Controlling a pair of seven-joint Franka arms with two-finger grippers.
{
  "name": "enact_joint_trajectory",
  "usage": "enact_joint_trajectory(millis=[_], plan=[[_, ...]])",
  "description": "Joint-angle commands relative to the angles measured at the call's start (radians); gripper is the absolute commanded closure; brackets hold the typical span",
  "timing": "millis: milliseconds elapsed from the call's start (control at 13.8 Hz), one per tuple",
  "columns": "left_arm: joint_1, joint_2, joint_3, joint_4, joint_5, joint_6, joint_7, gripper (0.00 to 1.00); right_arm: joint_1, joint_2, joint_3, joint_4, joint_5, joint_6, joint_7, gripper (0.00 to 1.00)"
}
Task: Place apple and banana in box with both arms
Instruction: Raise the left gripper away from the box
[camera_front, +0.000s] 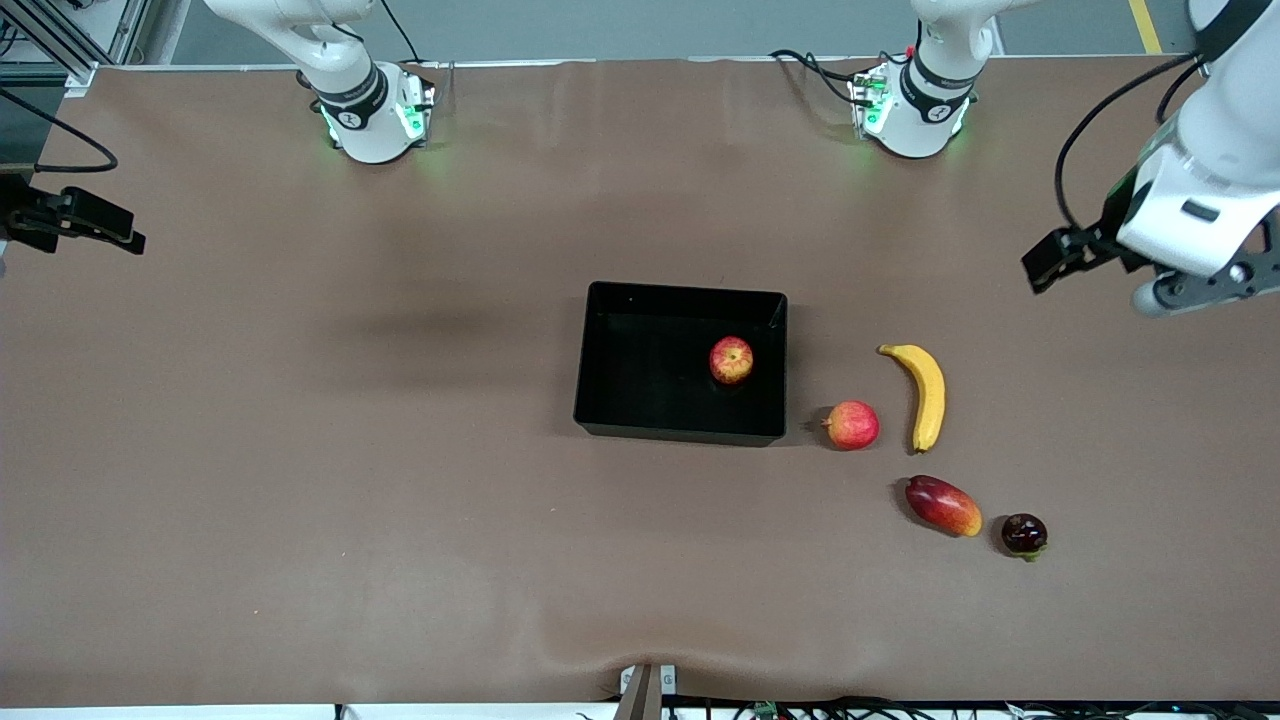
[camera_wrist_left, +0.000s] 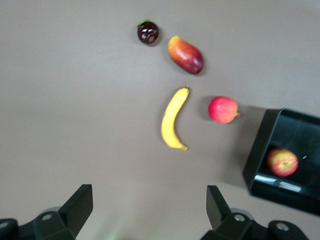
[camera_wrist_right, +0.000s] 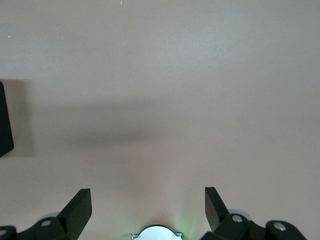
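From the front, the apple (camera_front: 731, 360) already lies in the box (camera_front: 600, 360), toward its left-arm end, so half the task looks done and the banana step is in hand. The banana (camera_front: 927, 393) lies on the table (camera_front: 300, 450) beside the box, toward the left arm's end, with a pink-red fruit (camera_front: 852, 425) between it and the box. Nearer the camera lie a mango (camera_front: 943, 505) and a dark round fruit (camera_front: 1024, 534). The left gripper (camera_front: 1060, 258) hangs high over the table's left-arm end. The right gripper is at the edge of this view, and that arm seems to wait.

Count: 1 apple, 1 banana, 1 box, 3 other fruits, 2 arms.

In the left wrist view, the left gripper (camera_wrist_left: 150, 210) stands wide open and empty, the banana (camera_wrist_left: 174, 119) below it. Next, I judge, it must descend and close across the banana's middle.

In the right wrist view, the right gripper (camera_wrist_right: 148, 210) is also spread wide, holding nothing, over bare table beside the box (camera_wrist_right: 5, 125).
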Motion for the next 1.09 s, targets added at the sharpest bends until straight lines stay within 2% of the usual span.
enact_joint_trajectory(millis=[0,218,290,435,653,870,1015], plan=[[-0.136,-0.100,0.205,-0.097,-0.050,-0.001,0.101,0.00,-0.027,-0.014,0.037,0.002,0.013,0.037,0.028,0.00],[-0.242,-0.184,0.349,-0.178,-0.091,-0.001,0.127,0.00,-0.025,-0.012,0.033,-0.001,0.015,0.066,0.027,0.00],[-0.253,-0.194,0.367,-0.187,-0.094,-0.001,0.129,0.00,-0.024,-0.012,0.033,-0.006,0.015,0.078,0.027,0.00],[-0.242,-0.209,0.368,-0.187,-0.128,-0.011,0.135,0.00,-0.020,-0.003,0.033,-0.003,0.015,0.097,0.022,0.00],[-0.236,-0.194,0.373,-0.151,-0.131,-0.031,0.139,0.00,-0.019,-0.003,0.033,-0.015,0.015,0.098,0.030,0.00],[-0.237,-0.183,0.371,-0.158,-0.130,-0.031,0.138,0.00,-0.022,-0.003,0.031,-0.012,0.013,0.088,0.030,0.00],[-0.239,-0.146,0.371,-0.163,-0.130,-0.022,0.132,0.00,-0.022,-0.003,0.031,-0.007,0.013,0.091,0.030,0.00]])
